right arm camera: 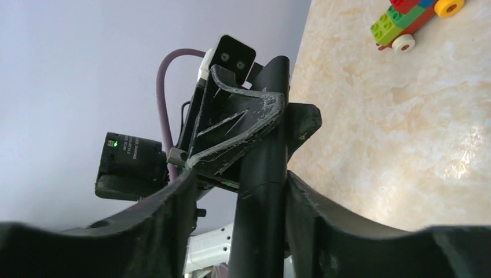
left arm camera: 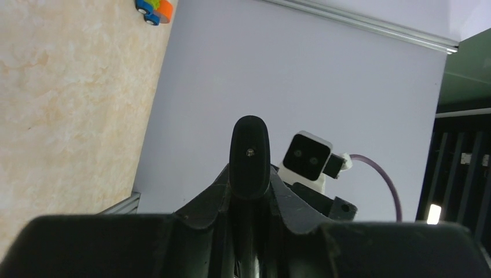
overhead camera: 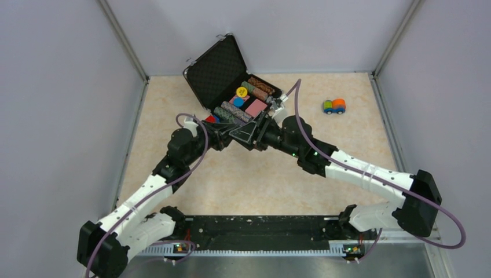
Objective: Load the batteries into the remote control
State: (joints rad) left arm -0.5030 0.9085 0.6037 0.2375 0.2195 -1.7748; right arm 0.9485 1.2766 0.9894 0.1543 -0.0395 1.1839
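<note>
The remote control (right arm camera: 263, 174) is held up off the bench (overhead camera: 260, 179), near the middle, just in front of the open case (overhead camera: 217, 72). It shows only as a slim black bar with a rounded end. In the overhead view it is mostly hidden where the 2 arms meet.

The left gripper (left arm camera: 250, 200) is closed on the remote control. The bar rises straight up between its 2 fingers, and its rounded tip clears them. The right gripper (right arm camera: 263, 191) comes at the same bar from the other side. Its fingers (right arm camera: 173, 202) stand open along both sides and do not press on it. From the right wrist, the left gripper shows further along the bar, clamped around it.

Behind the grippers, the case has its foam-lined lid tilted back, with rows of poker chips (overhead camera: 249, 98) in the tray. A small block-built toy car (overhead camera: 334, 106) stands well apart to the right, near the far wall.
</note>
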